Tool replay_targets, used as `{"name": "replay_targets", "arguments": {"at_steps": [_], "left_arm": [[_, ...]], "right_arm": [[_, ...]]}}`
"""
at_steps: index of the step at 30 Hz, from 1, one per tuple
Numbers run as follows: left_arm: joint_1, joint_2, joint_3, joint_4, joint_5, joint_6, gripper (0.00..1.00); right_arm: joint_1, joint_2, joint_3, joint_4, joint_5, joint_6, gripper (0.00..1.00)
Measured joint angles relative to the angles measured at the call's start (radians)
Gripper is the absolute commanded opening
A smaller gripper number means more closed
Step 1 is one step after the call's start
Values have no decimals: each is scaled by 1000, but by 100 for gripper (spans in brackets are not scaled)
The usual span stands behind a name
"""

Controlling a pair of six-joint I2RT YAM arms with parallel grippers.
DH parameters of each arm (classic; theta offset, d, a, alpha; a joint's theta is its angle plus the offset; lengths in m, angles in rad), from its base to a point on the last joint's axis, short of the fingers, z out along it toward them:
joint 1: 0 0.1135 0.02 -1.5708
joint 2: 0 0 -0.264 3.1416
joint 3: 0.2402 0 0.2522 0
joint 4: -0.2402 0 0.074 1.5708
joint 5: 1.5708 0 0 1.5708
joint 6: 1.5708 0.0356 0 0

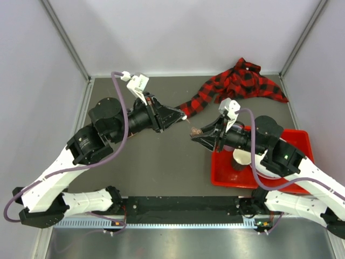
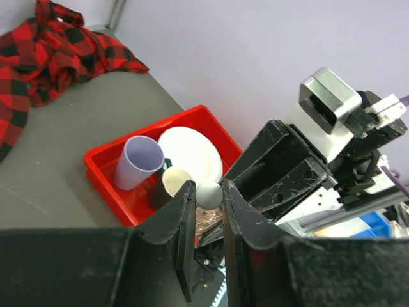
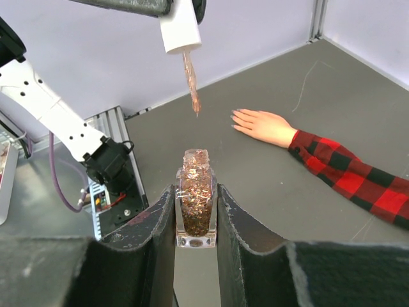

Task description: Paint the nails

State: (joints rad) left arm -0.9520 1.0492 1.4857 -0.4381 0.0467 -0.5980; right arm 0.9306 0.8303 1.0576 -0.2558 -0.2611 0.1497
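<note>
Currently left jaws pinch the white brush cap (image 3: pixel 179 29), right jaws clamp the glitter bottle (image 3: pixel 195 198).

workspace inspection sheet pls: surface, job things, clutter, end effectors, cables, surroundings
surface: grey table, faint scuffs
job's things: mannequin hand flat on table, plaid sleeve attached; nails too small to judge; polish bottle open; brush cap above it, brush pointing down
clutter: red tray holding lavender cup, white plate, cream cup
grippers: left end effector shut on brush cap; right end effector shut on polish bottle
cables: purple cable looping over left arm, another along right arm
surroundings: pale walls, metal frame; nothing else seen
</note>
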Motion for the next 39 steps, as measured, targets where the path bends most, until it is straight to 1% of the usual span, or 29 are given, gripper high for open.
{"name": "replay_targets", "arguments": {"at_steps": [5, 9, 14, 16, 17, 18, 23, 26, 30, 32, 34, 39], "left_arm": [[0, -22, 6, -50, -72, 19, 0], [0, -58, 6, -99, -161, 33, 0], [0, -129, -27, -151, -354, 52, 0], [0, -161, -76, -177, -460, 52, 0], [0, -166, -86, -184, -480, 52, 0], [0, -175, -113, -193, -534, 51, 0], [8, -169, -237, -232, -710, 43, 0], [59, -154, -330, -247, -760, 21, 0], [241, -149, -467, -246, -747, -11, 0], [306, -157, -532, -237, -757, -29, 0], [347, -164, -594, -227, -764, -49, 0], [456, -144, -684, -179, -766, -99, 0]], "right_arm": [[0, -25, -21, 2, 21, 0, 0], [0, -72, -52, 8, 48, -8, 0], [0, -140, -77, 16, 81, -25, 0], [0, -163, -78, 18, 91, -33, 0], [0, -168, -78, 19, 94, -35, 0], [0, -177, -78, 22, 98, -40, 0], [0, -202, -78, 24, 96, -53, 0], [0, -207, -78, 20, 88, -67, 0], [0, -209, -78, -5, 81, -92, 0], [0, -211, -78, -17, 78, -103, 0], [0, -215, -79, -26, 75, -108, 0], [0, -239, -95, -26, 76, -125, 0]]}}
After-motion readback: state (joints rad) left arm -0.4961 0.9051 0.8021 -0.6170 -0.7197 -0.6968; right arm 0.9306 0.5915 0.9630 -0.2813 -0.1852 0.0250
